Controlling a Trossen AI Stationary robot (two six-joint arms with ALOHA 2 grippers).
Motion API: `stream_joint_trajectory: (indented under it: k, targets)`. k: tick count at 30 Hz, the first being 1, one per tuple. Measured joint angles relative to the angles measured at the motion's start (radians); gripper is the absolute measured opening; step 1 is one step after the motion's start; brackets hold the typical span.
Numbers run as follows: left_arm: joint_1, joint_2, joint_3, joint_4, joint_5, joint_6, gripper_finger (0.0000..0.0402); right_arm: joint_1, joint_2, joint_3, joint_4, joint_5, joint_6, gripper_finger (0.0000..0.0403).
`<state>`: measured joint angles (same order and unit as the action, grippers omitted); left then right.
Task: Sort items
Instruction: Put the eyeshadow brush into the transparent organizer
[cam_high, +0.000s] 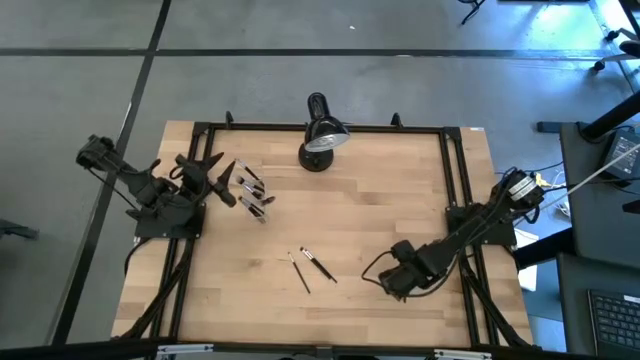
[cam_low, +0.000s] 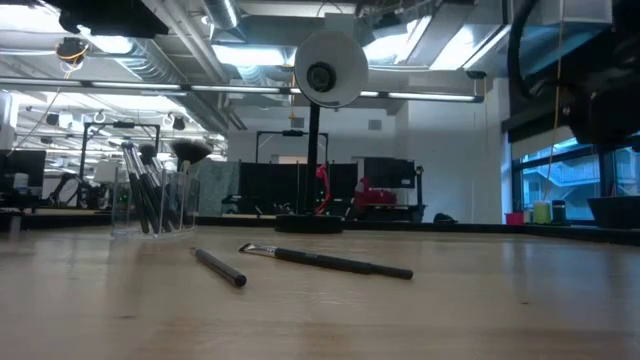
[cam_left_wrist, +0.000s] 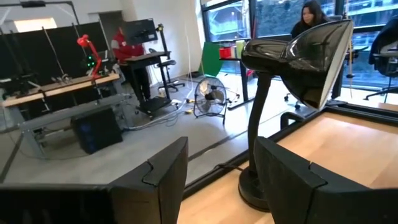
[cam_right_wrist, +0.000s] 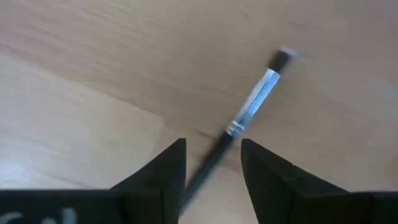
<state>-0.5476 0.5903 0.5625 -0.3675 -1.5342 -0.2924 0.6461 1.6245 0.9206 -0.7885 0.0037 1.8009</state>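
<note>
Right wrist view: the right gripper (cam_right_wrist: 212, 163) hangs with fingers parted over a thin makeup brush with dark handle and silvery ferrule (cam_right_wrist: 252, 106), handle end between them, bristles pointing away.

High view: two loose brushes (cam_high: 311, 266) lie mid-table, just beside this gripper — the nearer arm. The left gripper (cam_high: 218, 178), fingers apart and empty, waits by the clear cup of brushes (cam_high: 250, 193) — well apart.

high: straight down | low: table level | both show lamp (cam_high: 322, 135), two loose brushes (cam_high: 310, 267)
</note>
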Motion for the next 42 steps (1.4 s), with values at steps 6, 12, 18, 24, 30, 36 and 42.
stream_joint_trajectory:
  k: [6, 12, 18, 24, 30, 36, 42]
  targets:
    - [0.041, 0.0, 0.0, 0.002, 0.07, 0.0, 0.018, -0.004, 0.0, -0.061, 0.017, 0.001, 0.003, 0.012]
    - [0.053, 0.001, 0.0, 0.002, 0.131, 0.0, 0.018, -0.048, -0.005, -0.117, 0.056, -0.036, -0.064, 0.0064]
    - [0.052, 0.001, 0.0, 0.002, 0.146, -0.013, 0.018, -0.101, -0.004, -0.125, 0.104, -0.048, -0.187, 0.0019]
    - [0.052, 0.002, 0.0, 0.002, 0.184, -0.019, 0.018, -0.143, 0.003, -0.062, 0.166, 0.121, -0.296, 0.0027]
    - [0.051, 0.001, 0.0, 0.002, 0.187, -0.008, 0.018, -0.247, 0.005, 0.011, 0.443, 0.275, -0.581, 0.0025]
    - [0.052, -0.024, 0.0, 0.005, 0.184, 0.102, 0.018, -0.413, 0.068, 0.111, 0.765, 0.267, -0.95, 0.0024]
    - [0.052, -0.088, 0.0, 0.005, 0.172, 0.124, 0.018, -0.526, 0.26, 0.395, 0.805, 0.23, -1.263, 0.0024]
